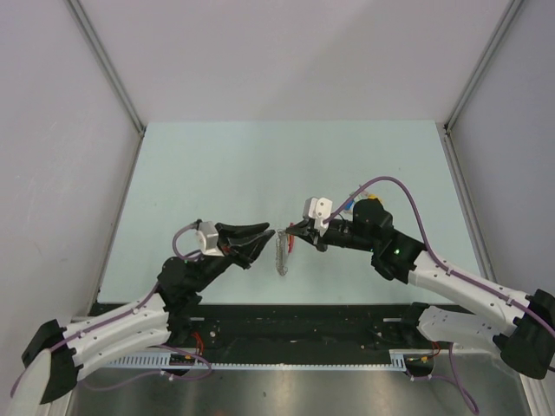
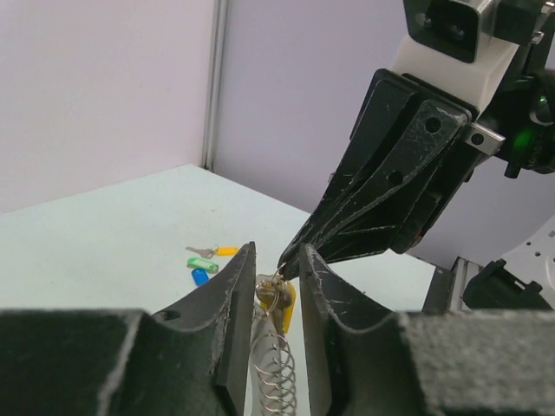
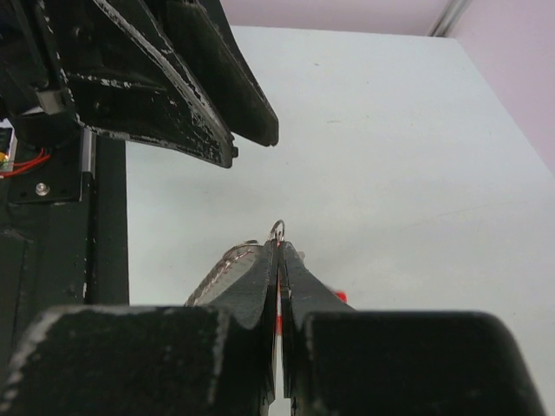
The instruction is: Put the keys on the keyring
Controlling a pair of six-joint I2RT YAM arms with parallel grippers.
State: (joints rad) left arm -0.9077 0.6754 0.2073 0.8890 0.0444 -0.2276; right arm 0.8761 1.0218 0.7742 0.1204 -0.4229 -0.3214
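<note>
My right gripper [image 3: 278, 247] is shut on the red keyring [image 3: 278, 322]. A small metal ring [image 3: 277, 230] pokes out past its tips, and the silvery coil chain [image 3: 224, 264] hangs to the left. In the top view the chain [image 1: 280, 257] dangles between my two grippers above the table. My left gripper [image 2: 277, 290] is open, its fingers either side of a yellow-headed key [image 2: 286, 305] and the chain [image 2: 276, 373], touching neither. The right gripper's tip [image 2: 290, 260] meets them from the right. Yellow [image 2: 225, 250], green [image 2: 202, 263] and blue [image 2: 200, 276] keys lie on the table.
The pale green table [image 1: 217, 173] is walled by grey panels at the back and sides. A dark rail [image 1: 303, 321] runs along the near edge by the arm bases. The right arm's purple cable [image 1: 408, 195] loops above its wrist.
</note>
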